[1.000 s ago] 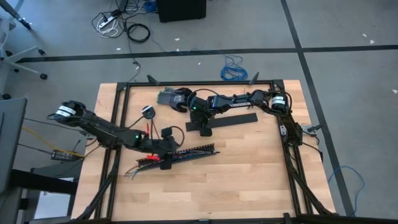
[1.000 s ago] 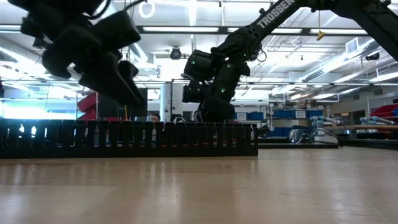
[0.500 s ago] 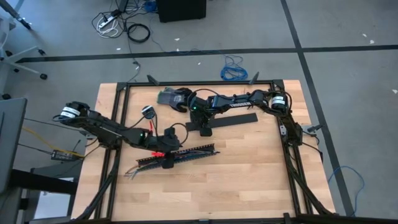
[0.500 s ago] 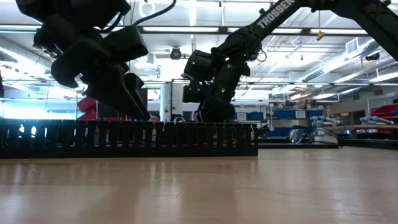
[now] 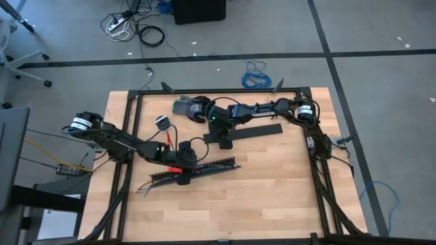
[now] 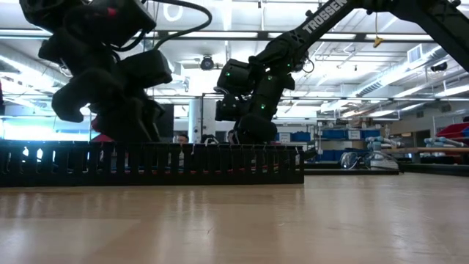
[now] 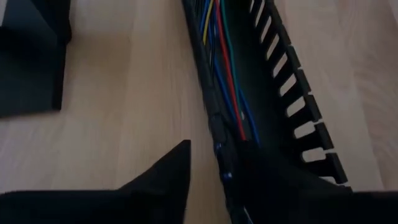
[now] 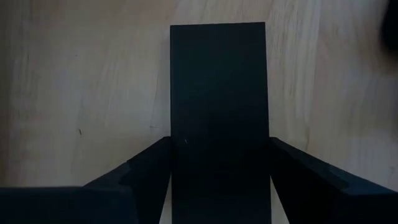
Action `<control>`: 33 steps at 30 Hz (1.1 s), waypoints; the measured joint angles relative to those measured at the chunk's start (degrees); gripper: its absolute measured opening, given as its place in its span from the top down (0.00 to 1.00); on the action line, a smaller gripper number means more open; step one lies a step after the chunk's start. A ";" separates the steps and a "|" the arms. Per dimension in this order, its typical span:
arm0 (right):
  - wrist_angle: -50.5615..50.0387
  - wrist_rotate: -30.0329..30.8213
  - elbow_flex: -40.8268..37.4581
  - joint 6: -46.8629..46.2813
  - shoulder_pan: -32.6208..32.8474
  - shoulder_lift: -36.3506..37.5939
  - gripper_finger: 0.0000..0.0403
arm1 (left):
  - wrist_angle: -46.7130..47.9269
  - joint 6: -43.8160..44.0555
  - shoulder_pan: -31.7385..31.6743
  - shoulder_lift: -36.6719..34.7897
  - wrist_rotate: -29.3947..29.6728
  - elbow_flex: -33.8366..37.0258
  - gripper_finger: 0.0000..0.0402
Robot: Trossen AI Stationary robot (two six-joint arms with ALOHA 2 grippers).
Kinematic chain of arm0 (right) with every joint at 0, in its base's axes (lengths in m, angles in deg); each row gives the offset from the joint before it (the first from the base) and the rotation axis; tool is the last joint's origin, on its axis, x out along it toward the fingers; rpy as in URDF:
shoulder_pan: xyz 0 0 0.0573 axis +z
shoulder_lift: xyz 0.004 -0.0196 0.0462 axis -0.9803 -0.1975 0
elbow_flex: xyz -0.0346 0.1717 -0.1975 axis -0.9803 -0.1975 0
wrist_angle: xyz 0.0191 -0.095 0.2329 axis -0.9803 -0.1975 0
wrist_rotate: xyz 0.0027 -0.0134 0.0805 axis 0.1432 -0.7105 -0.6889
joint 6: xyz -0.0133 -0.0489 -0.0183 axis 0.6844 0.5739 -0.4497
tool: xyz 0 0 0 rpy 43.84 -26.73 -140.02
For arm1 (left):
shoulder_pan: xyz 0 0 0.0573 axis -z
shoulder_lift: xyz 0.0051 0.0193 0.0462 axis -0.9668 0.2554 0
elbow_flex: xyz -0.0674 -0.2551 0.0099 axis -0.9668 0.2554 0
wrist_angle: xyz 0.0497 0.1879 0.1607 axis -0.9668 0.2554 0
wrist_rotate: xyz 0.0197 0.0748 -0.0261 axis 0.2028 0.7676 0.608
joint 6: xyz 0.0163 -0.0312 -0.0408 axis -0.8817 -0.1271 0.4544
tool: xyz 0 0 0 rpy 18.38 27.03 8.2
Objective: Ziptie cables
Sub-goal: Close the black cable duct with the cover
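The cables [image 7: 227, 93], thin blue, red, green and yellow wires, lie inside a black slotted channel [image 5: 211, 165] at the middle of the table. Their splayed end [image 5: 144, 187] sticks out of the channel's left end onto the wood. My left gripper [image 7: 217, 162] slants down at the channel's left part [image 5: 182, 173], open. One finger stands over the wood and the other inside the channel, with one slotted wall and the wires between them. Whether it touches them I cannot tell. Farther back, my right gripper [image 5: 221, 139] is shut on a flat black plate [image 8: 217, 93]. My right gripper holds the flat black plate between its two fingers, one on each long side [image 8: 174, 155], at the plate's near end. The fingers slant down from above and lie along the plate. The plate looks to lie flat on the wood.
The long black plate [image 5: 259, 131] lies on the table between the right gripper's fingers. A grey object [image 5: 184, 105] sits at the far edge and a small round part [image 5: 162, 121] near the left arm. Black frame rails [image 5: 129, 136] border the table. Bare wood lies toward the near edge.
My left gripper has sunk from above the channel down onto its left part, shifting slightly toward the table's right and tipping steeper. The channel and cables have stayed in place.
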 joint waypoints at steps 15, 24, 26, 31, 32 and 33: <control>0.17 -0.09 -0.04 0.08 -0.04 0.00 0.39 | 8.35 1.91 0.82 -0.31 -2.74 -0.33 0.99; 0.17 -0.08 -0.04 0.06 -0.04 0.01 0.39 | 15.39 6.48 1.69 -1.56 -2.25 -0.32 1.00; 0.18 -0.08 -0.04 0.06 -0.04 0.00 0.39 | 15.68 6.54 1.70 -2.00 -2.14 -0.28 1.00; 0.17 -0.07 -0.04 0.06 -0.04 0.02 0.39 | 19.10 6.52 1.70 -5.51 -2.16 0.07 0.98; 0.19 -0.07 -0.04 0.06 -0.04 0.00 0.39 | 19.58 6.52 1.70 -6.08 -2.16 0.14 0.97; 0.17 -0.07 -0.04 0.06 -0.04 0.01 0.39 | 20.01 6.50 1.70 -6.49 -2.19 0.20 0.95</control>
